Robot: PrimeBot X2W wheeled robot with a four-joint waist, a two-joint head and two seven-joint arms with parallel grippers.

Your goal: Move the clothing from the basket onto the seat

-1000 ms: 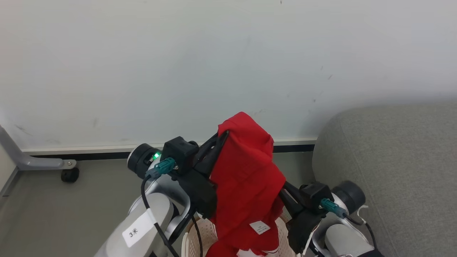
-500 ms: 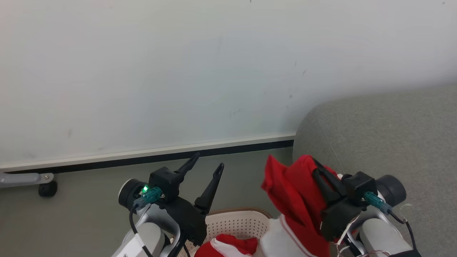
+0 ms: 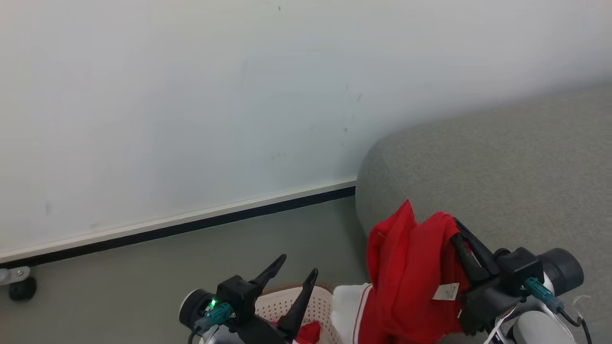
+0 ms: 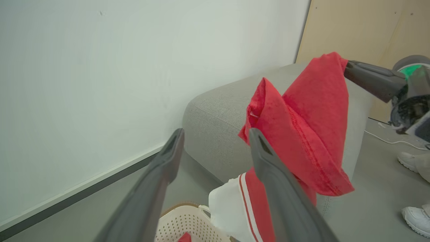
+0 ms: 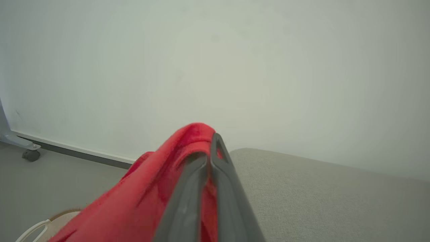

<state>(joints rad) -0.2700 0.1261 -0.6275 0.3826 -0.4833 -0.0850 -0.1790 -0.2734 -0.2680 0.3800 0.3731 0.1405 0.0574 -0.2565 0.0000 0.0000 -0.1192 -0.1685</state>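
Observation:
A red garment [image 3: 411, 267] with a white striped part hangs from my right gripper [image 3: 456, 228], which is shut on its top fold. It hangs by the left end of the grey sofa seat [image 3: 502, 167], just right of the basket [image 3: 272, 308]. My left gripper [image 3: 295, 270] stands open with nothing in it above the cream basket, where a scrap of another red garment [image 3: 308, 331] shows. In the left wrist view the held garment [image 4: 302, 111] hangs past my open fingers [image 4: 272, 174], in front of the sofa [image 4: 215, 117]. The right wrist view has shut fingers [image 5: 201, 188] pinching red cloth [image 5: 158, 188].
A white wall with a dark baseboard [image 3: 191, 227] runs behind. A caster on a metal leg [image 3: 19, 286] sits at the far left. In the left wrist view a person's white shoes [image 4: 416, 218], a floor cable [image 4: 386, 139] and a wooden panel [image 4: 362, 30] lie right of the sofa.
My left gripper has let go of the red garment and opened. The garment now hangs from the right gripper alone, nearer the sofa. The head camera has turned right.

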